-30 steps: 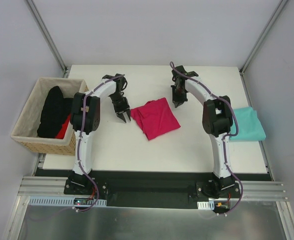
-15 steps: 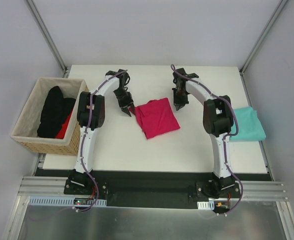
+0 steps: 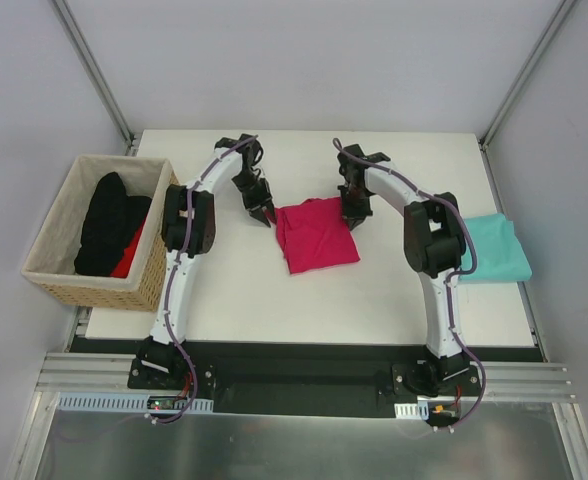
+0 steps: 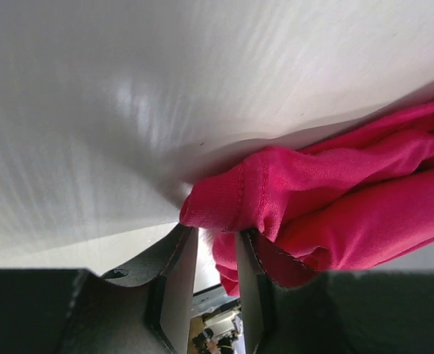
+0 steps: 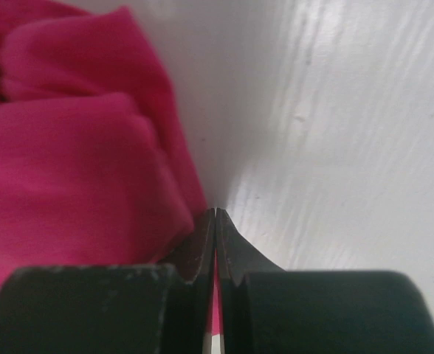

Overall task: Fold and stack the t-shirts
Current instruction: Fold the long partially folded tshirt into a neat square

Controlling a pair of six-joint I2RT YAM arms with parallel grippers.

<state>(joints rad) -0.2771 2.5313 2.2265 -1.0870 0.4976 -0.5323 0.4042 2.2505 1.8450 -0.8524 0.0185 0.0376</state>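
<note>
Top external view: the pink t-shirt (image 3: 319, 240) has turned a little. A second ago it lay like a diamond, and now it sits more square. The left gripper (image 3: 269, 214) was already at the shirt's far left corner and has moved along with it. The right gripper (image 3: 354, 213) has moved to the far right corner. I think they are getting ready to lift or straighten the far side.

The left gripper's fingers are a little way apart, with the shirt's corner bunched at the tips. I cannot tell if it is pinched. The right gripper is closed tight, touching the shirt's edge.

The pink shirt lies folded and puffy in the middle of the desk (image 3: 374, 300), nearer the far edge. The teal t-shirt (image 3: 499, 250) lies flat at the right edge.
</note>
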